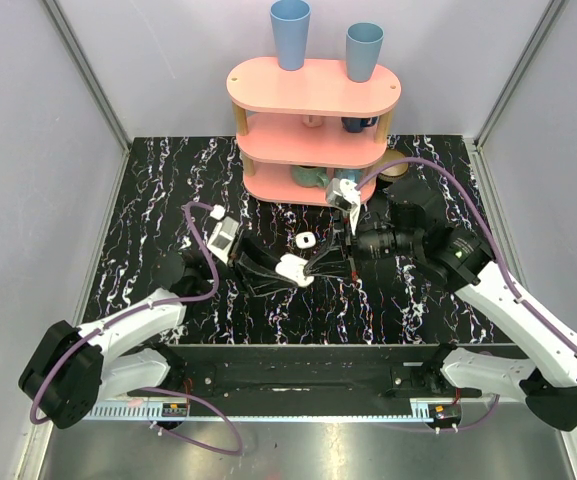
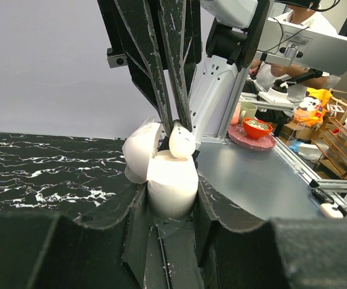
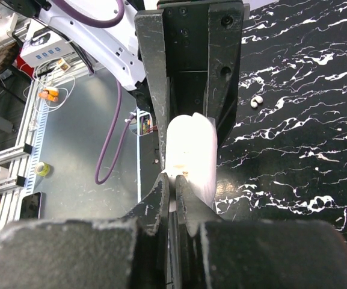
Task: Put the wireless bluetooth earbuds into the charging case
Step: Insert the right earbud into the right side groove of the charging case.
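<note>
Now left gripper (image 2: 172, 201) clamps charging case (image 2: 170, 174) lengthwise (mouth facing right gripper (image 3: 173, 186), pinching earbud (image 2: 181, 141)).

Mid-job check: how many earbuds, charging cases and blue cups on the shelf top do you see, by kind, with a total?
Earbuds: 2 (held earbud in right tool; loose earbud on table)
Charging case: 1, gripped in left tool
Blue cups: 2 (left cup, right cup) on shelf
Total: 5

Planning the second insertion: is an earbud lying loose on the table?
Yes, a small white earbud lies by itself on the black marbled table, touching nothing else.
</note>
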Controlling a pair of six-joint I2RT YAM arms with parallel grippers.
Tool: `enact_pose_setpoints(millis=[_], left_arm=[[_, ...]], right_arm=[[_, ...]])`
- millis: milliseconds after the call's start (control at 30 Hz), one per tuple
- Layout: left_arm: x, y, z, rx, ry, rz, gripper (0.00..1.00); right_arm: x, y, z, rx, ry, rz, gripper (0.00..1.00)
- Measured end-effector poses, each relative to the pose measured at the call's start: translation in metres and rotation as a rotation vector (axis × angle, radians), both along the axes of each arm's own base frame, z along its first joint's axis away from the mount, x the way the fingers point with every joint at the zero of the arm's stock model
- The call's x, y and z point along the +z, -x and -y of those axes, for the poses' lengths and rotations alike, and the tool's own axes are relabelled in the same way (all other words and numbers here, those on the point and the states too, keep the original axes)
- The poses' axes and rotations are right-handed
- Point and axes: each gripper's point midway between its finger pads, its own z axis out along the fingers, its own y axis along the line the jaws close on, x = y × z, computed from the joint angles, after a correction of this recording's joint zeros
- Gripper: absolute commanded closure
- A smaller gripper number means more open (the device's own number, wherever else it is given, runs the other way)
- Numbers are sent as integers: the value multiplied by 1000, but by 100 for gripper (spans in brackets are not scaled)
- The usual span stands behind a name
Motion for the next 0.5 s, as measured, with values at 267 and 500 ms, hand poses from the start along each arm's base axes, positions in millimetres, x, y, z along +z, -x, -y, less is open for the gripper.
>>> enact_pose_setpoints(millis=[267,500], left_arm=[[-3,0,3,0,-14,2,100],[-4,1,3,1,-24,5,100]], right_arm=[[-1,-2,-4,-2,5,10,100],[-2,-2,-9,2,16,19,100]])
